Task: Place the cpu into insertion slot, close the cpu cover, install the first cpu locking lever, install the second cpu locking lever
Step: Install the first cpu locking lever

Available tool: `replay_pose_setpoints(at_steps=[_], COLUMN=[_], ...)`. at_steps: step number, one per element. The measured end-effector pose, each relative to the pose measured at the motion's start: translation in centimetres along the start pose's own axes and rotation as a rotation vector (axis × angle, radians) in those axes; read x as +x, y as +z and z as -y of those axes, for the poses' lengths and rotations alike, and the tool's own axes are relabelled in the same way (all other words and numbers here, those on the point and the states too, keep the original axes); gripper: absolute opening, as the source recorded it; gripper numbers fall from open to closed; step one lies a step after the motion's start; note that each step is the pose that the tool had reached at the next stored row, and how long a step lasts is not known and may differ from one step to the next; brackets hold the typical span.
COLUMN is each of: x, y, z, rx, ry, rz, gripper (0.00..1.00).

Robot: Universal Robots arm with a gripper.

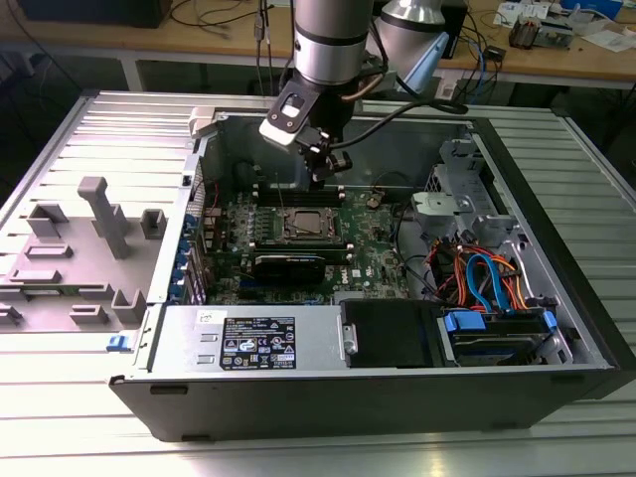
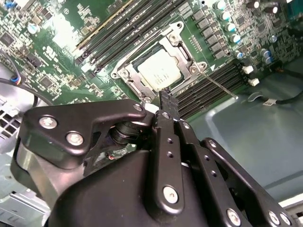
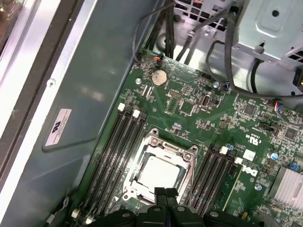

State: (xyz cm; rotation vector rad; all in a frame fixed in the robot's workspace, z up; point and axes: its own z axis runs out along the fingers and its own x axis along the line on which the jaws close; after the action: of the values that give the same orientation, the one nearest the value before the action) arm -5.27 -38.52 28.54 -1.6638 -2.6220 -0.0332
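**A:** What sits off to the exterior view's left of the slot [image 1: 286,231]?

**B:** A grey tray [image 1: 99,276] with pegs on it. It is well apart from the slot, outside the computer case [image 1: 298,407].

**A:** And at the slot itself?

**B:** The chip [image 2: 158,71] lies flat in the slot. The cover [image 2: 181,47] is down around it, and the chip's grey top shows through its window. A thin metal rod [image 2: 218,84] sticks out from one corner of the slot.

**A:** Where are you?

**B:** My gripper [image 2: 164,94] hangs over the slot, by its edge. My jaws are pressed together, with nothing between them.

**A:** And to the exterior view's right of the slot?

**B:** Orange and blue wires [image 1: 482,273], well apart from it.
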Motion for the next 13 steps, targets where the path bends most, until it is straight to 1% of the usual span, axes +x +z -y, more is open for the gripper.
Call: replay_pose_setpoints(at_steps=[2, 13], x=[0.00, 0.00], y=[0.00, 0.00], z=[0.00, 0.00], rx=[0.0018, 0.0077], ry=[-0.042, -0.185], rz=[0.0000, 0.0003], gripper=[0.11, 0.11])
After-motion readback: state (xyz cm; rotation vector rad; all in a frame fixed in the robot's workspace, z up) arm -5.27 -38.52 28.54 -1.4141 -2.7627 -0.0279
